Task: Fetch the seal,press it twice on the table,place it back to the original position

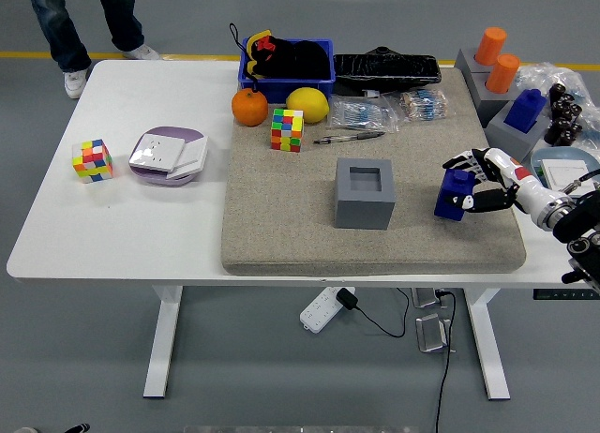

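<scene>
The right hand (483, 189) is gripping the blue seal (456, 195), pressing it onto the mat (281, 236) near the counter's right edge. Next it likely needs a lift for the second press

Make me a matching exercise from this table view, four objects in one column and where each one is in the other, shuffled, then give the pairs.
Objects:
1. blue seal
2. grey holder block
3. orange
4. purple-lidded box

Places:
A. on the bare white table, left of the mat
B. at the mat's far left corner, beside the lemon
C. middle of the mat, its socket empty
D. held by the right hand, down at the mat's right side

Pairs: 1-D, 2-C, 3-B, 4-A
</scene>
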### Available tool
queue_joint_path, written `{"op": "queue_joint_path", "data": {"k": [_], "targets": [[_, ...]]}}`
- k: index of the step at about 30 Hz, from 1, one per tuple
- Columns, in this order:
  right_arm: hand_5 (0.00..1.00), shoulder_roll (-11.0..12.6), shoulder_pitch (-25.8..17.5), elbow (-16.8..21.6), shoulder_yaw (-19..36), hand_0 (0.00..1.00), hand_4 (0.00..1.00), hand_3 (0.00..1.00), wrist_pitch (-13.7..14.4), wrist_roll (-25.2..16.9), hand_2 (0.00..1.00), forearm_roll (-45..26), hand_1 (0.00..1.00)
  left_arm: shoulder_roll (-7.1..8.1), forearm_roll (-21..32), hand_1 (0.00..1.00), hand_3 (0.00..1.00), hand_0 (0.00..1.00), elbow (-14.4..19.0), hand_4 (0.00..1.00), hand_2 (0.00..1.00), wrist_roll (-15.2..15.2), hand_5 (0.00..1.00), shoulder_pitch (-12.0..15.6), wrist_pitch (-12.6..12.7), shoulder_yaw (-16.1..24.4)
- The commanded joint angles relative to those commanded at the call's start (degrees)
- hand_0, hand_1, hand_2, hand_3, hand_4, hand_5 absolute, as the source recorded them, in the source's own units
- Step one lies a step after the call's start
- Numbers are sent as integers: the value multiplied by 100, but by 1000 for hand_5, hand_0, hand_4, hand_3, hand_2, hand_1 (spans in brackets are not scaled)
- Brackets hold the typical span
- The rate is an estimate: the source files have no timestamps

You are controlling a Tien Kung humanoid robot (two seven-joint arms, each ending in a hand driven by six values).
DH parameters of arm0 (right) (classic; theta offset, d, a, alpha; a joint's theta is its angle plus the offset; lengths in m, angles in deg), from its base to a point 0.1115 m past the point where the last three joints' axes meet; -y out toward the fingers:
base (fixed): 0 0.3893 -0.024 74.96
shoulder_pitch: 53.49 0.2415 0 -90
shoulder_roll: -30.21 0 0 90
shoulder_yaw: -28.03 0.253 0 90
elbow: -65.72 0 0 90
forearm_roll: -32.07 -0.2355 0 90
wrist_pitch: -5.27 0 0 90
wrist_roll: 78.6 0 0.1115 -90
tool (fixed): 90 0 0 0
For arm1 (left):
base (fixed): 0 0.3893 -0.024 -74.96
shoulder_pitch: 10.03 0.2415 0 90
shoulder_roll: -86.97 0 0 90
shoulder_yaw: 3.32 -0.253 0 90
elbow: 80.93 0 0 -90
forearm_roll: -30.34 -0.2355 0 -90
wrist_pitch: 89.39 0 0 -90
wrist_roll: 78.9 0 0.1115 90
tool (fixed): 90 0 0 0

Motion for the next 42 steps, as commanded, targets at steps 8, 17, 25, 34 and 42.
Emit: {"op": "queue_joint_path", "data": {"k": [8,17,25,34,42], "targets": [[2,-30,-64,-61,-33,418,598,338,6,1,343,-22,328,-18,-23,807,816,813,2,707,777,-5,426,-3,0,22],[2,27,-60,297,84,418,598,337,-6,20,343,-24,329,-12,-15,806,816,813,-2,707,776,-2,427,-13,-1,29],[2,156,174,1348,293,417,599,337,-82,81,343,-73,328,6,-25,807,816,813,-1,708,776,-7,427,-15,8,56],[2,-68,630,1626,-16,416,599,338,-197,114,343,-219,328,12,-14,807,816,812,2,707,776,-13,426,-24,12,52],[2,-276,994,1208,-494,416,600,338,-242,82,343,-299,328,19,31,807,816,812,0,709,777,-7,428,-52,12,1]]}}
